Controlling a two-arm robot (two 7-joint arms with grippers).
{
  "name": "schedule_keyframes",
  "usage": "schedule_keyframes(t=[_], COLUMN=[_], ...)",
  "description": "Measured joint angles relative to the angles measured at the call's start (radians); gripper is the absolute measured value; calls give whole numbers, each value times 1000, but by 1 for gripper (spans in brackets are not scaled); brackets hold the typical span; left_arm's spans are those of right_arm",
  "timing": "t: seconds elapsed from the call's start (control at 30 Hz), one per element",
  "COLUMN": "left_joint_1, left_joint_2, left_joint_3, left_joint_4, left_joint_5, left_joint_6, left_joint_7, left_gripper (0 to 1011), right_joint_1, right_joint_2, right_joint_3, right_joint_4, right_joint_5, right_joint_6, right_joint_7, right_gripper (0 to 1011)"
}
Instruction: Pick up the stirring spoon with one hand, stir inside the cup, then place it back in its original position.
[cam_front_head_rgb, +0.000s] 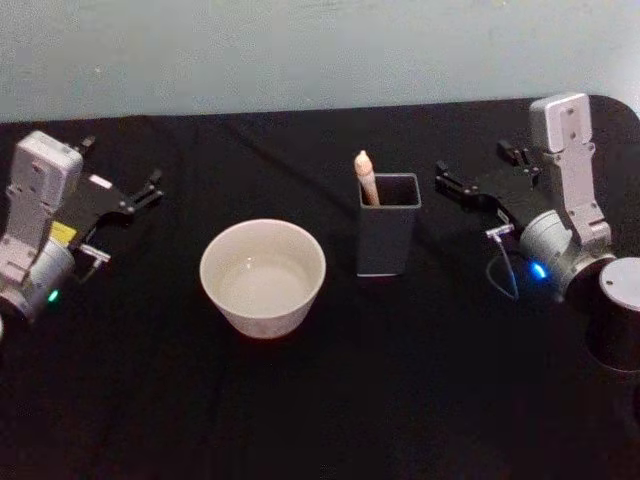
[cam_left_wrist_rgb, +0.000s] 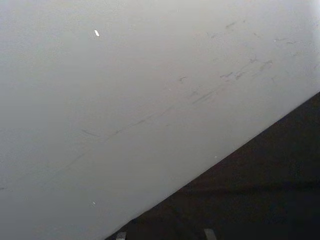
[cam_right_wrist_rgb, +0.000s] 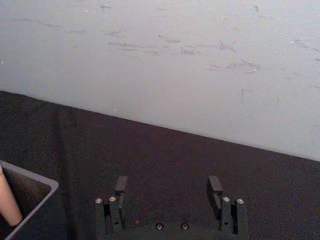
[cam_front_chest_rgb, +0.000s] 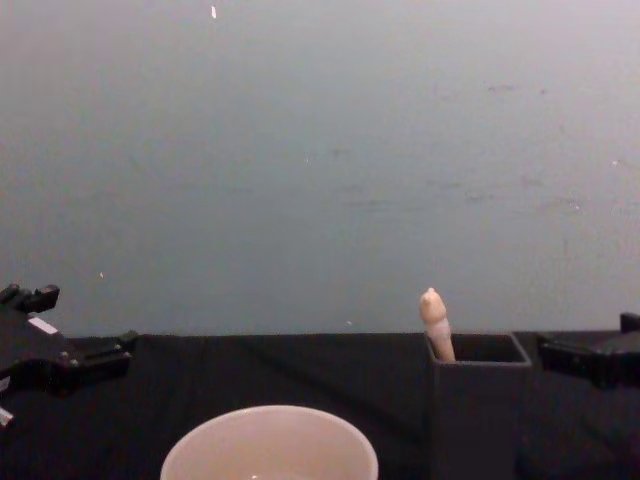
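Note:
The stirring spoon (cam_front_head_rgb: 366, 178) stands in the dark grey square holder (cam_front_head_rgb: 388, 238) at mid-table; only its pale beige handle shows above the rim. To the holder's left sits the cream-white cup (cam_front_head_rgb: 262, 278), with nothing in it. My right gripper (cam_front_head_rgb: 441, 181) is open, a little to the right of the holder, and points past it toward the wall. In the right wrist view its fingers (cam_right_wrist_rgb: 215, 186) stand wide apart, with the holder's corner (cam_right_wrist_rgb: 30, 200) and the spoon handle (cam_right_wrist_rgb: 7, 207) off to one side. My left gripper (cam_front_head_rgb: 155, 186) is open at the table's left, away from the cup.
A black cloth covers the table (cam_front_head_rgb: 330, 400), and a pale wall (cam_front_chest_rgb: 320, 150) rises behind it. Open cloth lies in front of the cup and the holder, and between the grippers and those things.

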Motion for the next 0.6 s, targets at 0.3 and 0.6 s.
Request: schedule_keyframes(t=[0.3,0.6], left_joint_1=[0,0], left_joint_2=[0,0], left_joint_3=[0,0], left_joint_4=[0,0], left_joint_5=[0,0], left_joint_6=[0,0], left_joint_7=[0,0], left_gripper=[1002,1001], right_joint_1=[-1,-1], right_joint_2=[1,1], right_joint_3=[0,0], right_joint_4=[-2,-3], right_joint_5=[2,3], right_joint_6=[-1,-2], right_joint_7=[0,-1], right_gripper=[1003,1003])
